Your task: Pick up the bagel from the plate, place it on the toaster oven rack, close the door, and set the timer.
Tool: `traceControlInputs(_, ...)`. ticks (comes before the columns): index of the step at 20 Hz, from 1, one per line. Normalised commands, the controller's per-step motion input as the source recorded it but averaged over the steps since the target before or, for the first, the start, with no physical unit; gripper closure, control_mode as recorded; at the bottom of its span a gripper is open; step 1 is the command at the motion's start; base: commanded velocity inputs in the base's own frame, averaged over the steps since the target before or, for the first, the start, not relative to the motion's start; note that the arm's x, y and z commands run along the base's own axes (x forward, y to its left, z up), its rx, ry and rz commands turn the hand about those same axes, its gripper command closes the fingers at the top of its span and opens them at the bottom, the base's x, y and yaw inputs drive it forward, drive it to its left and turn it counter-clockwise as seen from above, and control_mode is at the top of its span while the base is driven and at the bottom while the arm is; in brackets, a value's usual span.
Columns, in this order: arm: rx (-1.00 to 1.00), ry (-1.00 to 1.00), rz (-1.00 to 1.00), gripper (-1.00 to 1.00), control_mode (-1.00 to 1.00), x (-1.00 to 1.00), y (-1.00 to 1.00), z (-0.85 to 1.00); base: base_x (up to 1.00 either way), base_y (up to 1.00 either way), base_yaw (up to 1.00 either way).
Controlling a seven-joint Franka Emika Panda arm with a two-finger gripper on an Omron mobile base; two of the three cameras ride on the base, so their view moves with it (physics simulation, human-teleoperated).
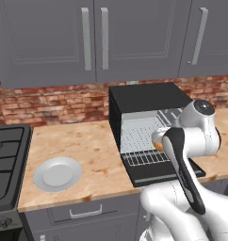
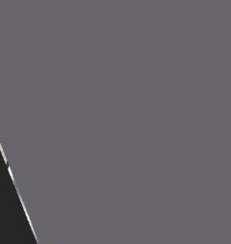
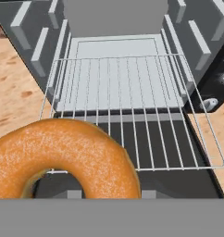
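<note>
The bagel (image 3: pixel 72 152), a golden-orange ring, hangs close to the hand camera, just above the front left corner of the toaster oven rack (image 3: pixel 132 106). My gripper is shut on the bagel; its fingertips show on either side of the ring's right part. From the left base camera, a sliver of the bagel (image 1: pixel 158 140) shows beside my forearm over the pulled-out rack (image 1: pixel 139 136). The black door (image 1: pixel 156 170) lies dropped open under the rack. The light-grey plate (image 1: pixel 57 173) sits bare on the counter to the left.
The black toaster oven (image 1: pixel 149 96) stands against the brick wall, its knobs (image 3: pixel 208 104) on the right side. A stove (image 1: pixel 7 160) lies at the far left. Grey cabinets (image 1: pixel 87 37) hang above. A flat grey surface (image 2: pixel 136 119) stands close before the right base camera.
</note>
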Motion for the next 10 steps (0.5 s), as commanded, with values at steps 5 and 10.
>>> traceControlInputs(5, 0.0, -0.01, 0.0, 1.0, -1.0, 0.28, -0.12, -0.14, 0.0, 0.0, 0.0)
traceControlInputs(10, 0.0, 0.03, 0.0, 1.0, -1.0, 0.23, -0.03, -0.21, 0.0, 0.0, 0.0)
